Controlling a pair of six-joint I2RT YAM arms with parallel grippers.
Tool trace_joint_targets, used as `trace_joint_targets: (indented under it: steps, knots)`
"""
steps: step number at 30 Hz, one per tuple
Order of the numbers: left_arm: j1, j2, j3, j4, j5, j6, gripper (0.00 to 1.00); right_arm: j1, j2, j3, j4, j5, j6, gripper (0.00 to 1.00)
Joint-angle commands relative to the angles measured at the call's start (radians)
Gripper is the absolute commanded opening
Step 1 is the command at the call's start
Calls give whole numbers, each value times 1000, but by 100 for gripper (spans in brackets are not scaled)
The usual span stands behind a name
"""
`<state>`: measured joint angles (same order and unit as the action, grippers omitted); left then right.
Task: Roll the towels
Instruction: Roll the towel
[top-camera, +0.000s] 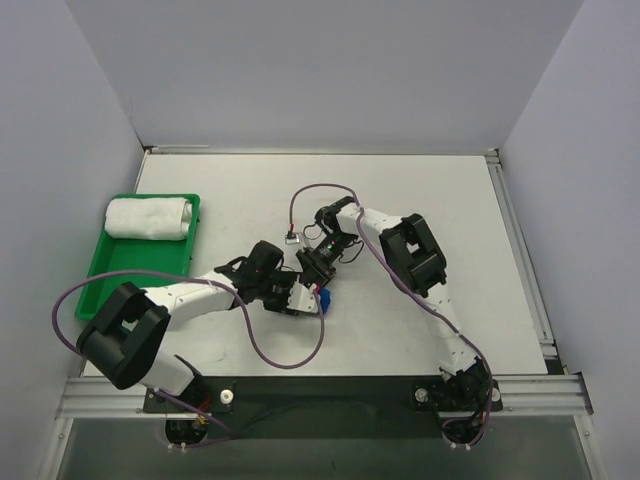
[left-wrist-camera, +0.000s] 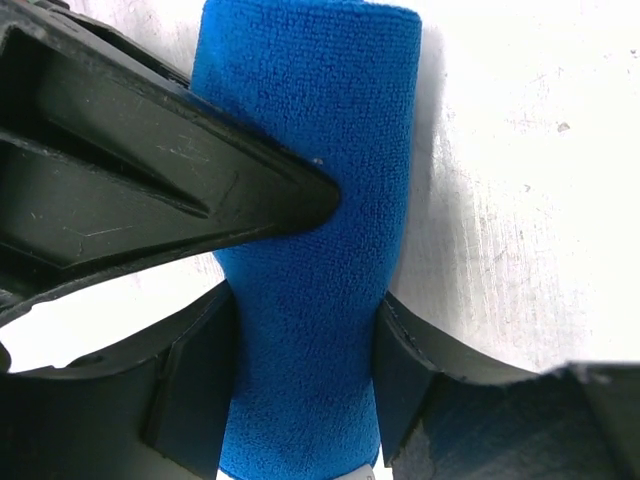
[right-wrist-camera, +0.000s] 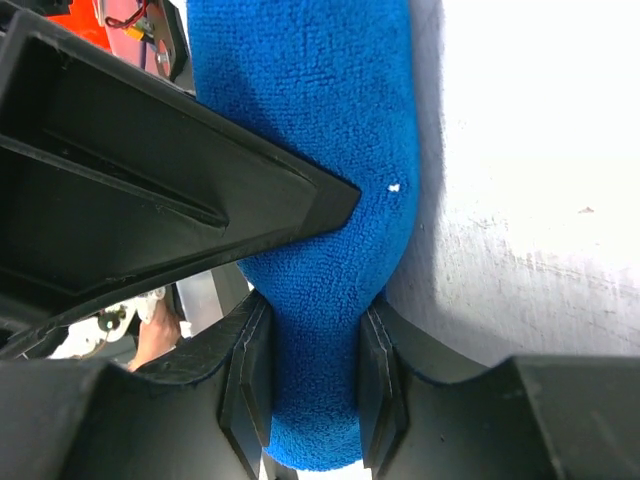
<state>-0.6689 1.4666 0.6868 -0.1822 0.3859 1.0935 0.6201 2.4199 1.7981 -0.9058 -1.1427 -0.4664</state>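
A rolled blue towel (top-camera: 324, 299) lies at the middle of the white table, mostly hidden by both grippers in the top view. My left gripper (top-camera: 303, 297) is shut on one end of the blue towel (left-wrist-camera: 310, 250), its pads pinching the roll. My right gripper (top-camera: 318, 268) is shut on the other end of the blue towel (right-wrist-camera: 320, 220), squeezing it narrow between the pads. A rolled white towel (top-camera: 149, 218) lies in the far end of the green tray (top-camera: 118, 268) at the left.
The table's white surface (top-camera: 430, 190) extends around the grippers. Purple cables (top-camera: 290, 350) loop off both arms over the table. Grey walls enclose the back and sides.
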Motion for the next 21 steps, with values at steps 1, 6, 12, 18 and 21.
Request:
trace_joint_targets:
  steps: [1, 6, 12, 18, 21]
  knots:
    - [0, 34, -6, -135, -55, -69, 44, -16, -16, 6, -8, 170, 3, 21]
    - [3, 54, 13, -195, -48, -136, 40, -72, -83, 7, -2, 202, 70, 67]
    - [26, 101, 34, -218, -21, -190, 38, -134, -212, -95, 68, 183, 176, 75]
    - [60, 149, 95, -255, 31, -234, 38, -140, -312, -255, 211, 156, 299, 68]
    - [74, 176, 129, -279, 44, -241, 39, -135, -340, -319, 278, 126, 354, 66]
